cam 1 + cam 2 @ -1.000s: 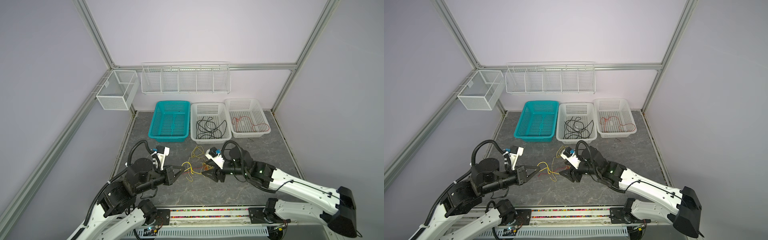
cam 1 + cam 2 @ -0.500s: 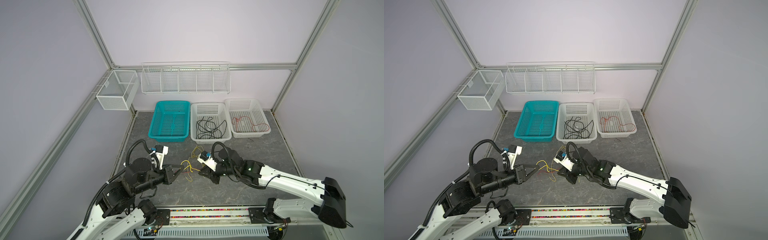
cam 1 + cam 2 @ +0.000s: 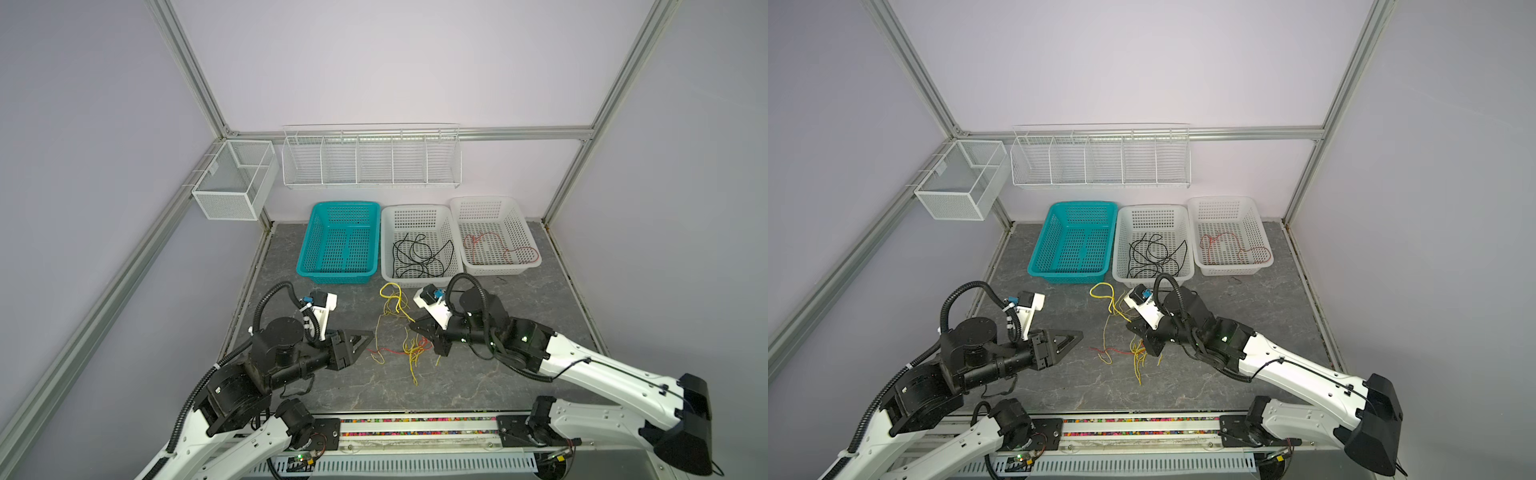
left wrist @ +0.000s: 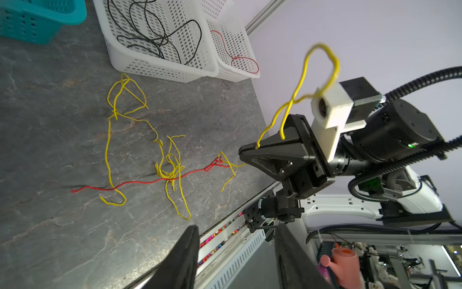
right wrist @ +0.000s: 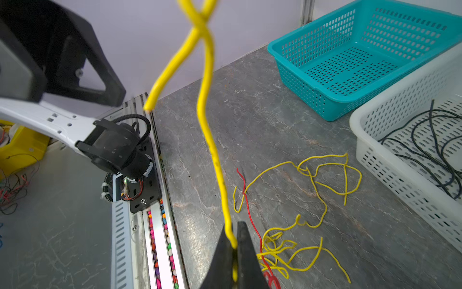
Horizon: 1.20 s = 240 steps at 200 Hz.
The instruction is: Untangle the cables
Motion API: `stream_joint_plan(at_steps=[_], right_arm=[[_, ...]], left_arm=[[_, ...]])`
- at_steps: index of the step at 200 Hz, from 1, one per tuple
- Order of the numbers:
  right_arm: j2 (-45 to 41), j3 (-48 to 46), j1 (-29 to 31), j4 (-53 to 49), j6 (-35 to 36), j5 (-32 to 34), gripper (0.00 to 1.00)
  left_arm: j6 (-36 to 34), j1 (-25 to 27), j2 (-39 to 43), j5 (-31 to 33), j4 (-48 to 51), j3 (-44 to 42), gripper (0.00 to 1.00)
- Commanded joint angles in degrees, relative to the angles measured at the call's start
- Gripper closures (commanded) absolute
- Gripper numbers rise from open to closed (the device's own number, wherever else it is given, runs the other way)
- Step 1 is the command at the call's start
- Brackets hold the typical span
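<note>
Above the middle of the table (image 3: 478, 386), right gripper (image 4: 241, 151) pinches a yellow cable (image 5: 214, 152). Left gripper (image 3: 366, 337) gapes empty over bare surface.

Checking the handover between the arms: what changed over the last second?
The right gripper closed on a yellow cable and now holds it. The left gripper opened, giving up its pinch on the yellow tangle; nothing is in it now. The baskets at the back and their contents stayed put.
</note>
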<state>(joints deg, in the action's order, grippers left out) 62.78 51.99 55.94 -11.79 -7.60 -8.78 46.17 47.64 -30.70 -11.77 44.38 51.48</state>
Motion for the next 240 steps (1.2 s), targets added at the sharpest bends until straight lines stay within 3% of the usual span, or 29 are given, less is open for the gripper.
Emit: stream_joint_plan(at_steps=[1, 66, 170, 199, 240], right_arm=[[-2.3, 2.1, -1.2, -0.1, -4.8, -0.3, 0.94], [-4.8, 2.9, -2.1, 4.8, -13.7, -4.8, 0.94], [-5.4, 3.8, -3.0, 10.6, -18.9, -12.0, 0.94], [-5.1, 6.3, -3.4, 7.9, -20.9, -10.3, 0.94], [-4.0, 10.1, -3.4, 5.8, -24.0, -10.8, 0.94]], left_arm=[[0.4, 0.2, 1.4, -0.2, -1.8, -3.1, 0.46], [7.6, 0.2, 2.2, -6.6, -24.9, -20.7, 0.43], [8.0, 0.7, -4.6, -10.7, -47.8, -31.5, 0.41], [3.1, 2.5, -1.7, -7.2, -45.3, -33.5, 0.41], [-6.7, 7.5, 5.4, 3.5, -46.7, -36.2, 0.41]])
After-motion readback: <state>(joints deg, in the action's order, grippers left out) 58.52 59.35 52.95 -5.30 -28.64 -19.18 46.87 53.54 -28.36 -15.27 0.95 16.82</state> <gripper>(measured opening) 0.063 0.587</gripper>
